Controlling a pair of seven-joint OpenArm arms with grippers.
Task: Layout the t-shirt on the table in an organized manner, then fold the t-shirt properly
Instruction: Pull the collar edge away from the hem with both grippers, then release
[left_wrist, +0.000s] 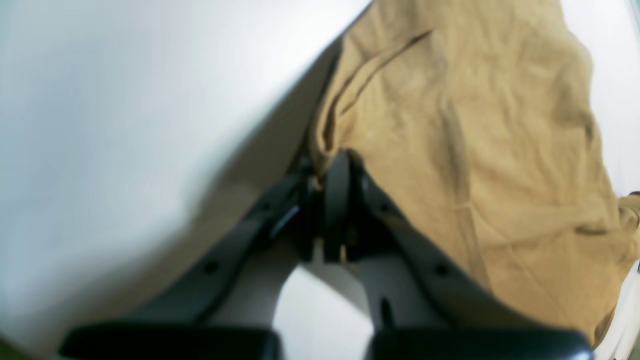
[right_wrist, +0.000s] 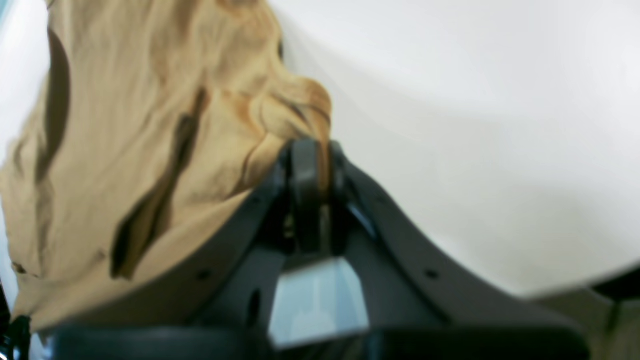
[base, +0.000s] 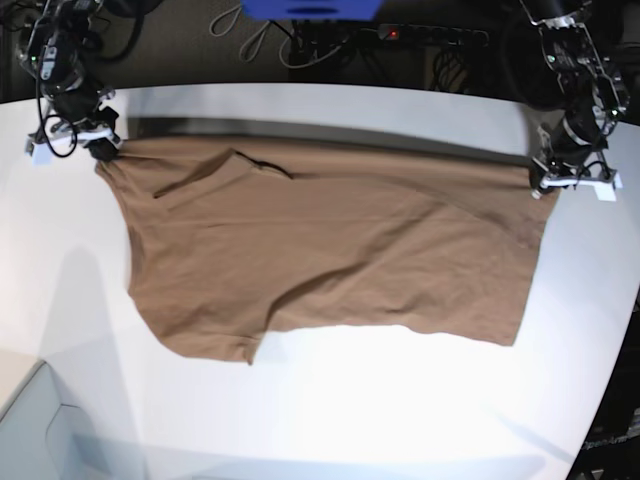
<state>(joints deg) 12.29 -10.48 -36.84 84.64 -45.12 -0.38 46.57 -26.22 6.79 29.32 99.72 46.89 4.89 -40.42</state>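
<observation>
Stretching the t-shirt (base: 330, 240) out flat is the step in hand, I'd judge: layout, not folding yet. It lies across the far half of the table (base: 400, 420), mostly spread but wrinkled, w/ one sleeve flopped over near the top and the near edge uneven.

Left gripper (left_wrist: 330, 172) is clamped tight on a bunched bit of the shirt's edge; right gripper (right_wrist: 312, 165) is likewise pinched shut on a twisted fold of fabric. In the base view they sit at opposite far corners of the shirt, cloth taut-ish between them (a shadow under the far edge suggests it's lifted slightly, can't be sure).

Next move prob. calls for pulling both corners evenly & setting the far edge down straight, w/o dragging the rest askew.

Hard to make out: both wrist views are blurred, so exactly which part each claw has (hem, shoulder?) is unclear. Collar & tag not visible. Gripper tips in the base view are too small to read.
</observation>
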